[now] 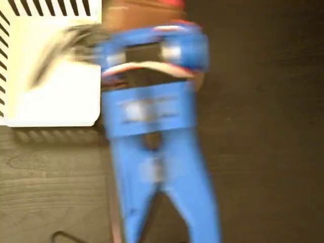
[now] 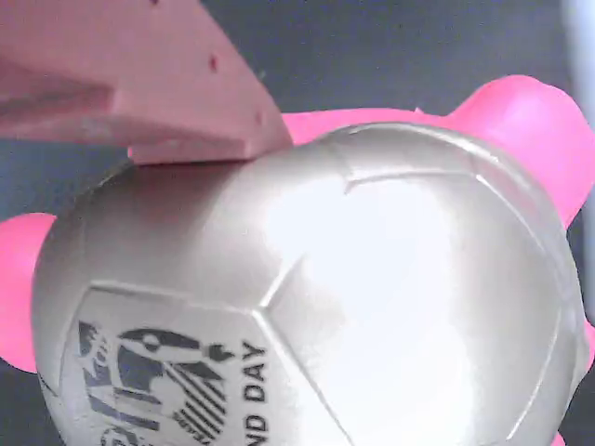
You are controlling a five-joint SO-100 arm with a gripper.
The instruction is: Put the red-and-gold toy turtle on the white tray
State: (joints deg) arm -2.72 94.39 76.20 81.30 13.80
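Gold shell of the red-and-gold toy turtle [image 2: 316, 297] fills the wrist view, one finger [image 2: 139, 84] pressed against it; grip cannot be confirmed. The blurred blue arm [image 1: 152, 126] stands beside the white tray [image 1: 55, 96].

blurred blue arm [image 1: 152, 152], pincer state unclear

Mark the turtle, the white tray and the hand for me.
red-and-gold toy turtle [image 2: 372, 279]: wrist view, on its shiny domed shell.
white tray [image 1: 55, 101]: fixed view, on bare white surface near its lower right corner.
hand [image 2: 200, 121]: wrist view, on the pink finger touching the shell; the second finger is unseen.
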